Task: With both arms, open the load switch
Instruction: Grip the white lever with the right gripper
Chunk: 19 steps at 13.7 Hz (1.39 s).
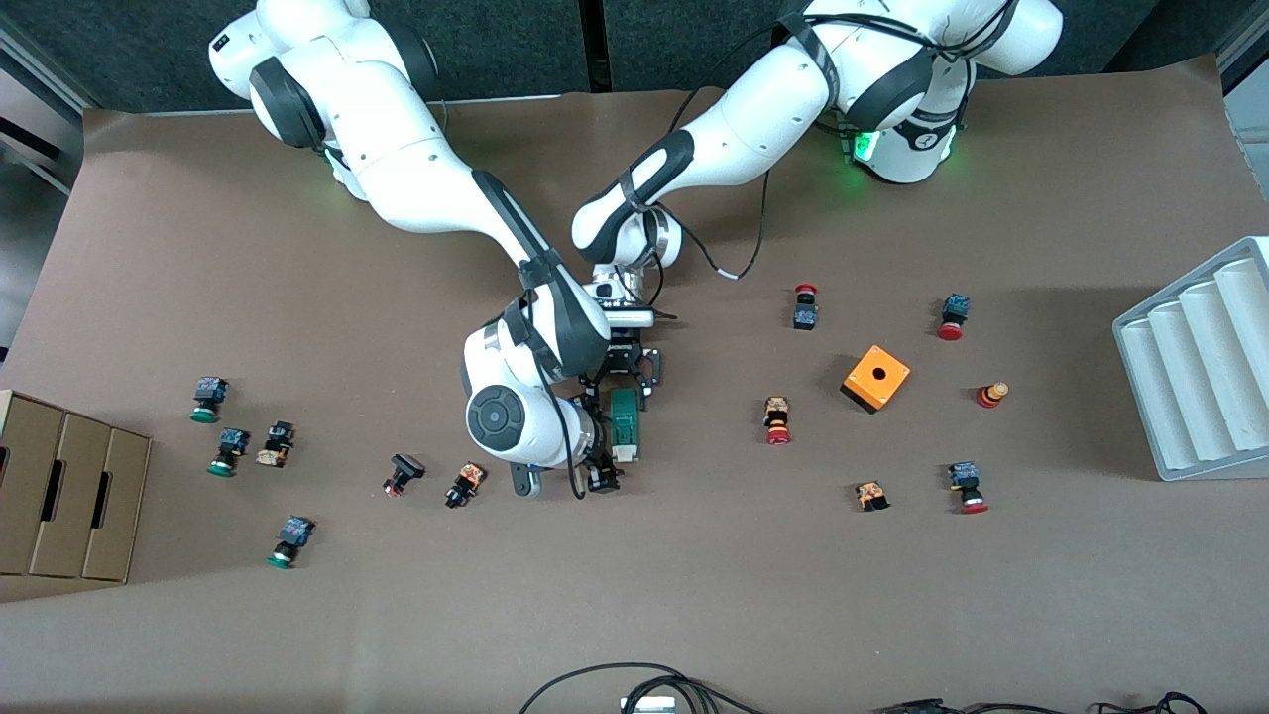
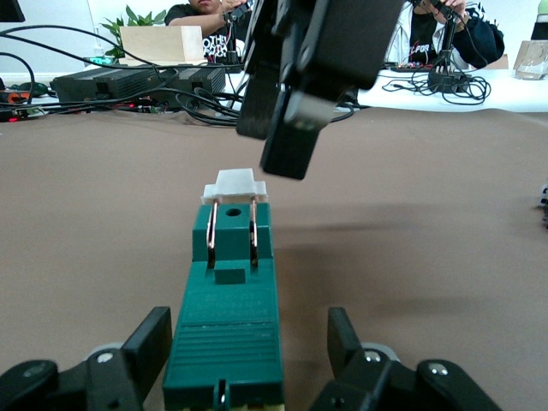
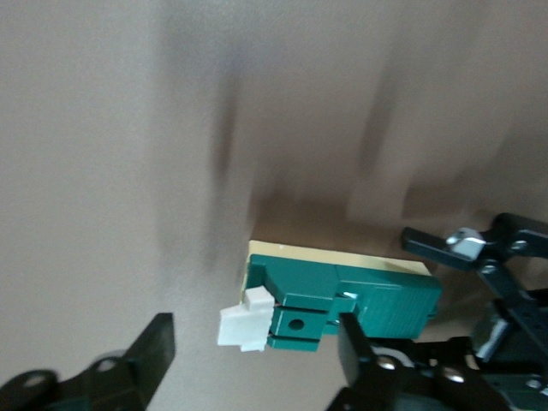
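Nearest the front camera among the task's things, the white sliding piece [image 1: 625, 452] juts from the end of the load switch [image 1: 625, 418], a narrow dark green block lying flat on the brown table [image 1: 694, 595] near its middle. Left gripper [image 1: 634, 375] sits at the switch's end that lies farther from the front camera, its fingers [image 2: 145, 351] spread on either side of the green body with a gap showing, not gripping. Right gripper [image 1: 605, 466] hangs at the white-piece end, its fingers [image 3: 154, 347] parted and clear of the switch in the right wrist view. Toward the left arm's end stands an orange cube [image 1: 876, 378] with a hole, among scattered red-capped push buttons [image 1: 777, 420]. Green-capped buttons [image 1: 207, 398] lie toward the right arm's end.
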{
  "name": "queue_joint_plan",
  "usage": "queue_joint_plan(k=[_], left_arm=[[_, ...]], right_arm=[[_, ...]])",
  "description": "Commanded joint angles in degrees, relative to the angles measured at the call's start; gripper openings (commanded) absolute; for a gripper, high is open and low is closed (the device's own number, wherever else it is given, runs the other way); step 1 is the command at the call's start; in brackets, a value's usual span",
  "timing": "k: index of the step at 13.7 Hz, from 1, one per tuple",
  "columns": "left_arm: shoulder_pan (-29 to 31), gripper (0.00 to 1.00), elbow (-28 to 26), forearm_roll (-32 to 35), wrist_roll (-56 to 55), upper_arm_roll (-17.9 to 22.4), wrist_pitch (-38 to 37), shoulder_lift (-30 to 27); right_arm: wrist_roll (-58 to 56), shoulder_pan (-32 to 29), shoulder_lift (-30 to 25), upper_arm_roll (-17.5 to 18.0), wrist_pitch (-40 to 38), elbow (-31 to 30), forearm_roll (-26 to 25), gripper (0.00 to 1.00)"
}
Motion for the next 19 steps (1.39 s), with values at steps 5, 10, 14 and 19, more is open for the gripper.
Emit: queue_joint_plan(k=[5, 10, 14, 19], left_arm=[[-0.4, 0.59, 1.5, 0.5, -0.7, -0.4, -1.5, 1.3], [-0.3, 0.58, 1.5, 0.8, -0.6, -0.3, -1.5, 1.8], [-0.2, 0.58, 1.5, 0.7, -0.6, -0.4, -1.6, 1.8], [-0.3, 0.58, 1.5, 0.6, -0.7, -0.4, -1.6, 1.8]], right_arm=[[1.8, 1.9, 3.0, -1.0, 3.3, 3.6, 1.6, 0.81], [1.7, 1.8, 3.0, -0.9, 2.5, 3.3, 1.6, 0.71], [1.7, 1.8, 2.9, -0.9, 1.9, 3.0, 1.6, 0.59], [1.7, 1.7, 2.9, -0.8, 1.9, 2.7, 1.7, 0.37]])
